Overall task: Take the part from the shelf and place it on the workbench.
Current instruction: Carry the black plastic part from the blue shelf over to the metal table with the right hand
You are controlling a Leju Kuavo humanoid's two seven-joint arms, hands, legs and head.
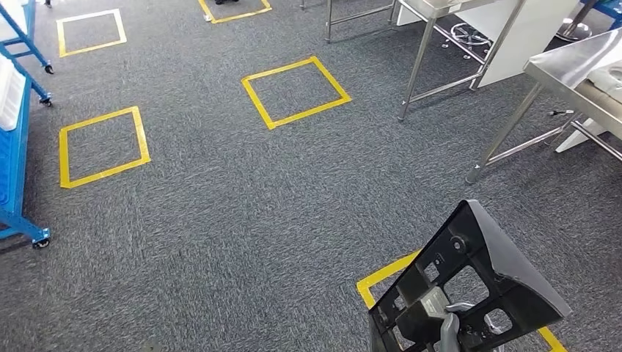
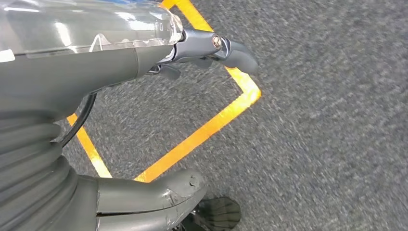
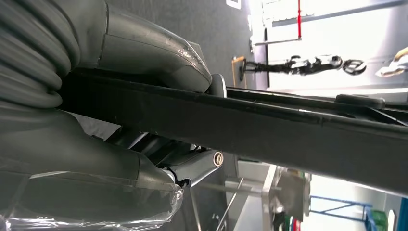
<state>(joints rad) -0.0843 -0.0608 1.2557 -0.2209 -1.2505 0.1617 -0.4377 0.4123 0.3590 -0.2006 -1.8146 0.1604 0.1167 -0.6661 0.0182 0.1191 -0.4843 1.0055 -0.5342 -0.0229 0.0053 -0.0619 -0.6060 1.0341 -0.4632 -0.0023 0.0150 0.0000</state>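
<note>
The right hand (image 1: 444, 323) gripped a black plastic panel (image 1: 477, 282), carried tilted above the grey carpet (image 1: 220, 213); the right wrist view showed thumb (image 3: 159, 53) and fingers (image 3: 197, 166) clamping its edge. The left hand (image 2: 144, 120) hung empty, fingers apart, over yellow floor tape (image 2: 207, 130). A steel workbench (image 1: 579, 73) stood well apart.

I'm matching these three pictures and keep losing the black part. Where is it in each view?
Head view: the black part is at the lower right, gripped by the right hand above a yellow floor square.
Left wrist view: the part is not in it; the left hand hangs over grey carpet.
Right wrist view: the part crosses the picture as a dark bar, held by the right hand.
Shared landmark: the steel workbench, in the head and right wrist views only.
</note>
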